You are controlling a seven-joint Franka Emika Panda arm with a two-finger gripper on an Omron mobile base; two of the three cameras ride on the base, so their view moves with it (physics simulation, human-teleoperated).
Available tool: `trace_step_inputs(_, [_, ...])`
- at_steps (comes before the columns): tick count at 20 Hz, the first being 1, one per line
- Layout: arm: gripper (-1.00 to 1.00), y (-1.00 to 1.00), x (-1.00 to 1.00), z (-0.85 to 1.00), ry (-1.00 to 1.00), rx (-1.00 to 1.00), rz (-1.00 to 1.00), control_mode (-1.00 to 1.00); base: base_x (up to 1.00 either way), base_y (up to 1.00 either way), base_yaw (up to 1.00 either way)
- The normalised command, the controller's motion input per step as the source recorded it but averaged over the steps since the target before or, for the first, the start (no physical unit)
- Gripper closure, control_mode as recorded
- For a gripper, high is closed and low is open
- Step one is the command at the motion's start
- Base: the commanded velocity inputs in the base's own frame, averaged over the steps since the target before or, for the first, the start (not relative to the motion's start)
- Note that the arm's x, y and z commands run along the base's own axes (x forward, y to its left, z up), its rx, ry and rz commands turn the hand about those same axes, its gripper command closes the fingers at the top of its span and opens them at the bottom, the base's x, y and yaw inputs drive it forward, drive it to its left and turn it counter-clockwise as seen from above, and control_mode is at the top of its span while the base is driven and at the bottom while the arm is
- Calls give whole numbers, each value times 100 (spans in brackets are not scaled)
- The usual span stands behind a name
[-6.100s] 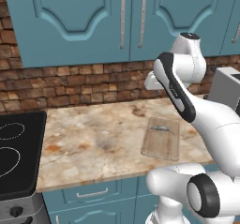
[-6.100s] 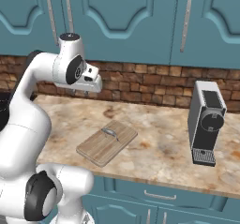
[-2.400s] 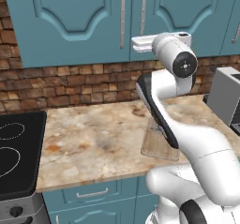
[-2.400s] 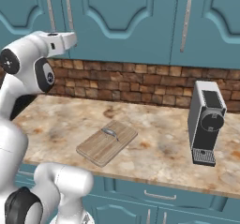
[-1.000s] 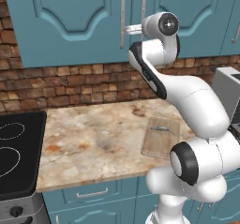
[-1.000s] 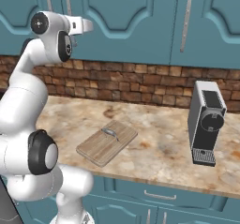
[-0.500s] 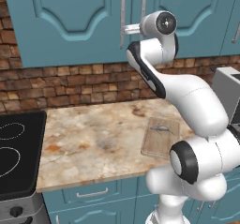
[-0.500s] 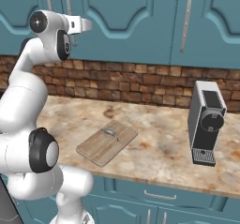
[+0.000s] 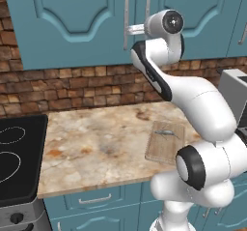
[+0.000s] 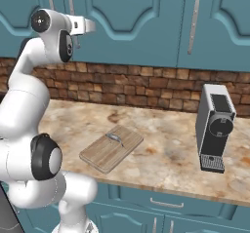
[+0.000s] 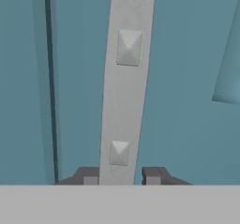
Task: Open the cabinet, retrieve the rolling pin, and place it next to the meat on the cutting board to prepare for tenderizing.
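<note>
Counter (image 9: 96, 138): is carrying the cutting board (image 9: 165, 142) with the meat (image 9: 166, 133).
Cabinet (image 9: 72, 22): is staying closed.
Gripper (image 11: 121, 175): is clenching the cabinet's silver bar handle (image 11: 125, 78).

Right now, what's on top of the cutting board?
Only the meat lies on the cutting board. No rolling pin there; the cabinet is shut, so its inside is hidden.
</note>
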Motion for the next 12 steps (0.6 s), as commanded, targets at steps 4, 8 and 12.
trace_step_inputs(4, [100,0,-15,-10,-3,0,7,-100,0,0,0])
trace_step_inputs(8, [100,-1,-58,-7,-2,0,11,-100,0,0,0])
trace_step_inputs(12, [100,-12,-87,-10,-1,0,11,-100,0,0,0])
